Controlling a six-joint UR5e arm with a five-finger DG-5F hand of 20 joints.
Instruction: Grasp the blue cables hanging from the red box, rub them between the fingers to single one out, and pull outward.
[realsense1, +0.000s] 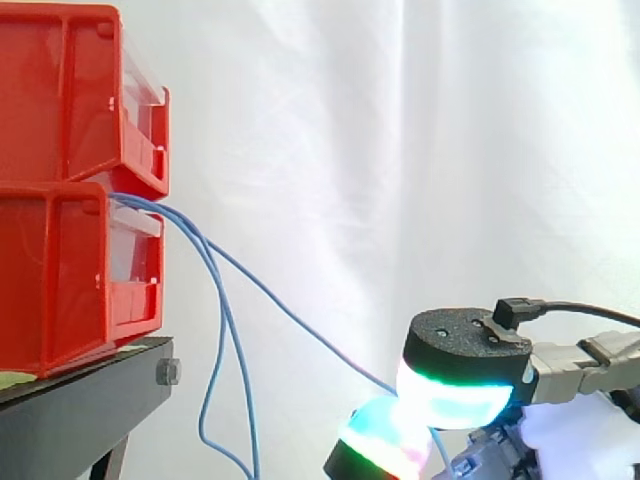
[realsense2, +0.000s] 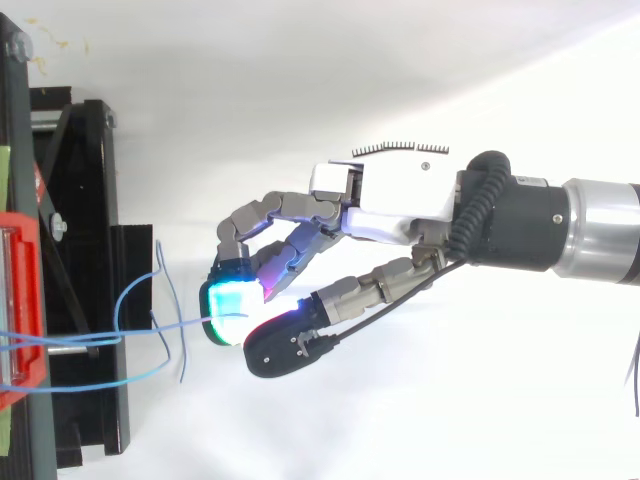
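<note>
Red bins sit stacked at the left of your side view, an upper bin (realsense1: 70, 90) on a lower bin (realsense1: 60, 280), both on a black stand (realsense1: 80, 410) in front of the white curtain (realsense1: 400, 150). You can see the blue cables (realsense1: 225, 312) coming out at the seam between the two bins; most of them droop in slack loops beside the stand, clear of the hand. A taut cable (realsense1: 300, 322) leaves the bunch and runs in a straight slant down to your hand (realsense1: 465, 345) at the lower right. It ends there between the black-backed thumb pad, glowing green and white, and a lower fingertip glowing cyan, green and magenta. From the top view, your arm (realsense2: 530, 210) comes in from the right and the hand (realsense2: 390, 205) has its fingers curled towards the stand (realsense2: 90, 200). The fingertips (realsense2: 232, 300) glow green-cyan and press against the thumb, pinching the taut cable (realsense2: 190, 321), so you have a closed grip on that one strand. It stretches level from the red bin (realsense2: 20, 300) at the left edge across to the pads. The slack strands curl over the edge of the stand, near the hand but apart from it.
</note>
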